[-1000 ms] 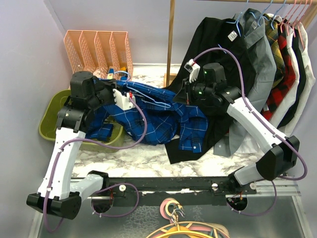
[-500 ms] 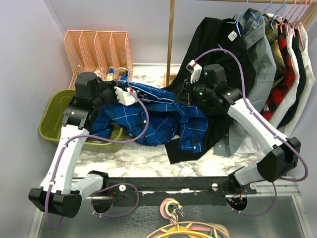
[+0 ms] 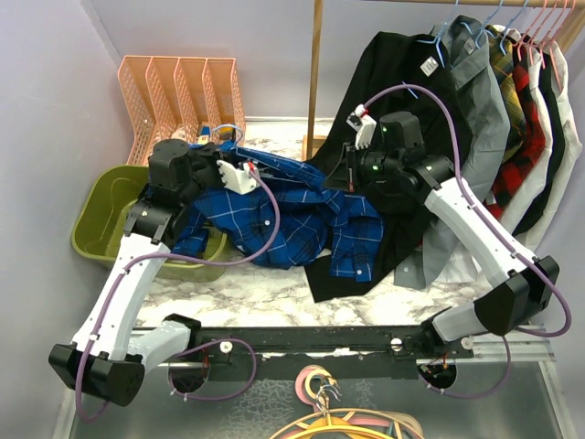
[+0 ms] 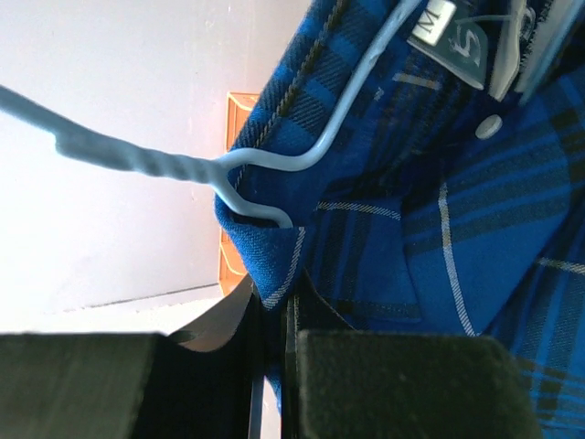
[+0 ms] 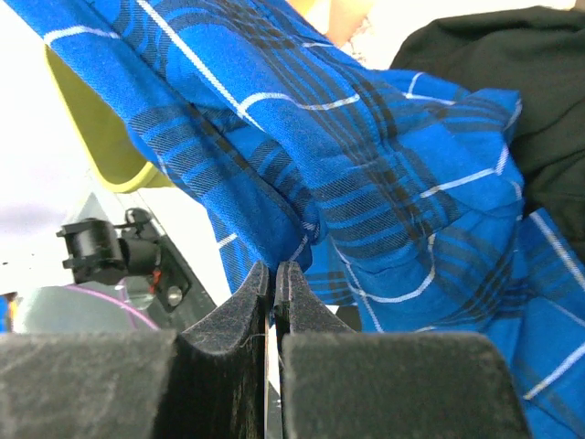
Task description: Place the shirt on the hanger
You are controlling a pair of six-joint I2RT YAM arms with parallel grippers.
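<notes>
The shirt (image 3: 302,224) stretches across the middle of the desk (image 3: 256,288). Its left end is over a tub (image 3: 96,215) at the desk's left. Its right end lies on a garment (image 3: 384,82) that hangs at the back right and trails onto the desk. The hanger (image 4: 174,165) sits at the shirt's back-left end, its wire running into the collar. The left end effector (image 4: 274,306) grips the shirt's edge just beside the hanger's neck; the right end effector (image 5: 272,274) grips a fold farther right. A file rack (image 3: 174,87) stands behind the tub. More garments (image 3: 521,101) hang right of the trailing one. A pile of hangers (image 3: 343,422) lies in front of the arm bases.
</notes>
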